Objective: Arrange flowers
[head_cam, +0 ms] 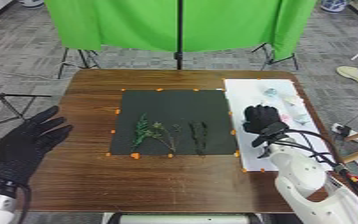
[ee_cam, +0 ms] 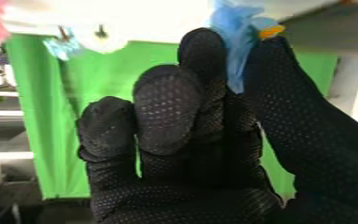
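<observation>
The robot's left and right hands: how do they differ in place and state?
The left hand is at the table's left edge, while the right hand is over the white sheet.
The left hand is open and empty; the right hand has a blue flower pinched between thumb and fingers.
Both wear black gloves.

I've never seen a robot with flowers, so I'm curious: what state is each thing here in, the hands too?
Left hand, open, fingers spread
Right hand, closed on a blue flower
Blue flower, pinched between thumb and finger
Green sprigs, lying on the dark mat, not held
Dark twigs, lying beside the sprigs
Dark mat, flat on the table
White sheet, flat, flowers on it
Green curtain, hanging
</observation>
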{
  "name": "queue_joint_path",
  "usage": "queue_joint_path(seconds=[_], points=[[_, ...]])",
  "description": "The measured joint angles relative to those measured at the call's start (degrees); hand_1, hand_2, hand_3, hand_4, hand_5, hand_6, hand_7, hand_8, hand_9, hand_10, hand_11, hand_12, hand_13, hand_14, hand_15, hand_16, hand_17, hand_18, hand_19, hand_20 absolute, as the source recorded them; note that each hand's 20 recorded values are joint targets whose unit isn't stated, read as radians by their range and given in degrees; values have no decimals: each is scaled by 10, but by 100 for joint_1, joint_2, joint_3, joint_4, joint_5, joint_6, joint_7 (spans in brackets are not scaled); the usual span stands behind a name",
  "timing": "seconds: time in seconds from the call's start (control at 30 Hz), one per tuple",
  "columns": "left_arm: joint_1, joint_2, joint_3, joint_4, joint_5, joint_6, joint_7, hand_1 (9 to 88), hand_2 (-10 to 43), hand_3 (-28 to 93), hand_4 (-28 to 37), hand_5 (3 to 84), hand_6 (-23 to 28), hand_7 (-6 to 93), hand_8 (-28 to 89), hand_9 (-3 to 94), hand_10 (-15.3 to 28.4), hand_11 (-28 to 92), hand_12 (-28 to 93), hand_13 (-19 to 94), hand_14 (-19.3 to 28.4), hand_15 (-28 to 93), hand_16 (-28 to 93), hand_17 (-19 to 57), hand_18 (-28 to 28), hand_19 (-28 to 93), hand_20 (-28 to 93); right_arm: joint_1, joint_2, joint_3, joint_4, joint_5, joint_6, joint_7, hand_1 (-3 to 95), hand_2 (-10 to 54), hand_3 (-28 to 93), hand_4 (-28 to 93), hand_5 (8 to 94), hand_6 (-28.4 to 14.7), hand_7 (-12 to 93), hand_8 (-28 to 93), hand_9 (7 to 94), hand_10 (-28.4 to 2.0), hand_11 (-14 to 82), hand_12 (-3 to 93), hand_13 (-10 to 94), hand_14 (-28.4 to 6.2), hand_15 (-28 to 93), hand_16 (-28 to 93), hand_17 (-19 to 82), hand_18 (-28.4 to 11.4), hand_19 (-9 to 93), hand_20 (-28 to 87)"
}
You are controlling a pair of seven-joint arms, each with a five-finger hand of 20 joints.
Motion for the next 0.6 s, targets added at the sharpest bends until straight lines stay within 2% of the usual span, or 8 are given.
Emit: queue_joint_path(seconds=[0.17, 0.3, 0.6], points=[[31, -2, -148, -37, 0, -2, -8, 255, -35, 716, -257, 383, 27, 208, -100, 330, 131, 281, 128, 283, 162, 373, -18, -73, 224, 487, 47, 25, -51, -3, -88, 52, -63, -119, 486, -94, 845, -283, 716, -3, 503, -122, 866, -27, 284, 482, 791, -40, 670, 277, 414, -185, 932, 380], [101, -2, -338, -90, -32, -5, -11, 253, -36, 719, -258, 383, 26, 208, -100, 330, 130, 281, 128, 282, 161, 371, -18, -73, 223, 487, 47, 213, -120, -172, -132, 121, -44, -199, 483, -95, 853, -283, 720, -5, 500, -120, 869, -28, 278, 487, 792, -39, 670, 280, 416, -186, 932, 383], [428, 8, -1059, -193, -107, 1, -119, 251, -39, 721, -257, 382, 26, 205, -100, 322, 127, 279, 127, 276, 158, 366, -18, -73, 223, 487, 46, 1337, -643, -1098, 93, 212, 31, -570, 480, -95, 861, -283, 723, -7, 500, -121, 869, -30, 272, 497, 788, -40, 672, 286, 413, -183, 932, 388]])
